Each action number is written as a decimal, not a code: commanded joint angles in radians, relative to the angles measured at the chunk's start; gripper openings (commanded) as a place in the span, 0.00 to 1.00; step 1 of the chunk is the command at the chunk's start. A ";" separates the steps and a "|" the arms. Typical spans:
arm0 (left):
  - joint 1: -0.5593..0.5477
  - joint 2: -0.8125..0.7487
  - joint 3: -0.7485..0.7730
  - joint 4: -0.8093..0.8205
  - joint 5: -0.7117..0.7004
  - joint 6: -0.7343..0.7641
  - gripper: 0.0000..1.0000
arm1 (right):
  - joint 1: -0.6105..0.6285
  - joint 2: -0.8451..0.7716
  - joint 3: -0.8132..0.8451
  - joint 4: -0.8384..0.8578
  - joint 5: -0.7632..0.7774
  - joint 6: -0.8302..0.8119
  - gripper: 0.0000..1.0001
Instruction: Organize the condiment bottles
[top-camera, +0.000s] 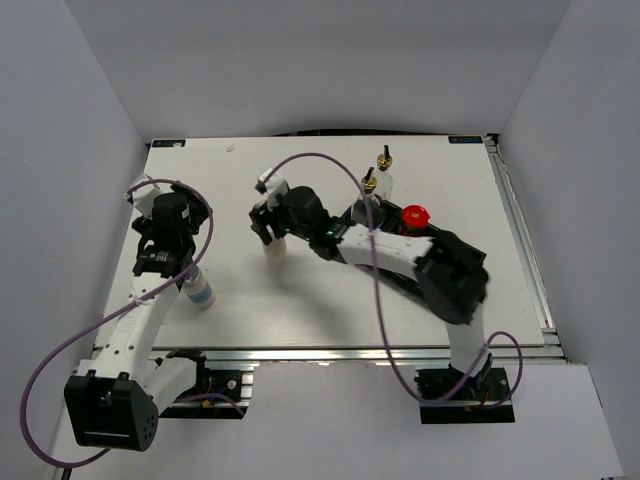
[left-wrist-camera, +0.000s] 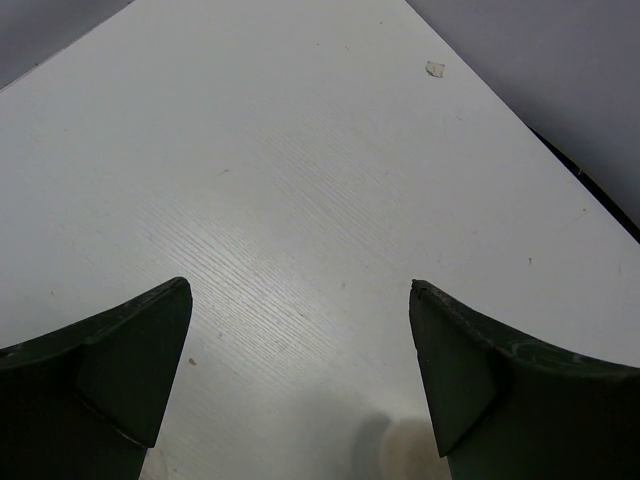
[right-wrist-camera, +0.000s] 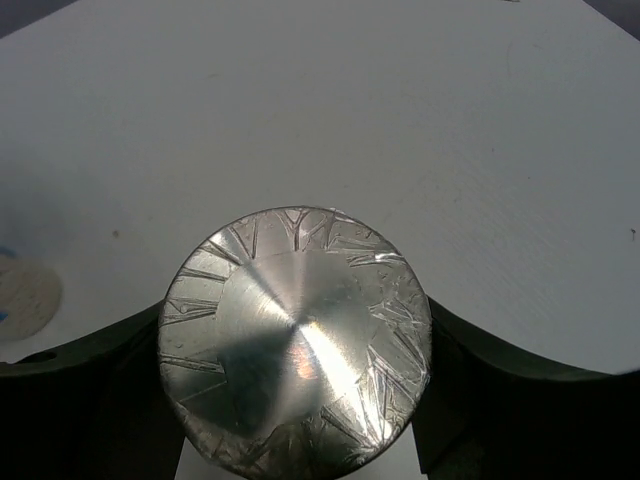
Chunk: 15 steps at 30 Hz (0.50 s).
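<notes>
My right gripper is shut on the silver-lidded jar near the table's middle. In the right wrist view its embossed lid fills the gap between both fingers. The white blue-banded bottle stands at the front left and shows blurred in the right wrist view. My left gripper is just behind and left of that bottle. In the left wrist view the left gripper is open and empty over bare table. Two clear glass bottles with gold pourers and the red-capped jar stand at the back right. The white-lidded jar is out of view.
The right arm's links reach across the table beside the red-capped jar and the glass bottles. A small scrap lies near the back edge. Grey walls enclose the white table on three sides. A black tray shows partly behind the right arm.
</notes>
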 joint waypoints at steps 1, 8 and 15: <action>0.004 -0.042 -0.022 0.042 0.036 0.020 0.98 | 0.015 -0.308 -0.196 0.133 -0.085 0.039 0.02; 0.007 -0.059 -0.040 0.063 0.065 0.032 0.98 | 0.036 -0.878 -0.763 0.081 -0.024 0.214 0.00; 0.009 -0.065 -0.053 0.079 0.089 0.039 0.98 | 0.044 -1.291 -0.870 -0.417 0.264 0.345 0.00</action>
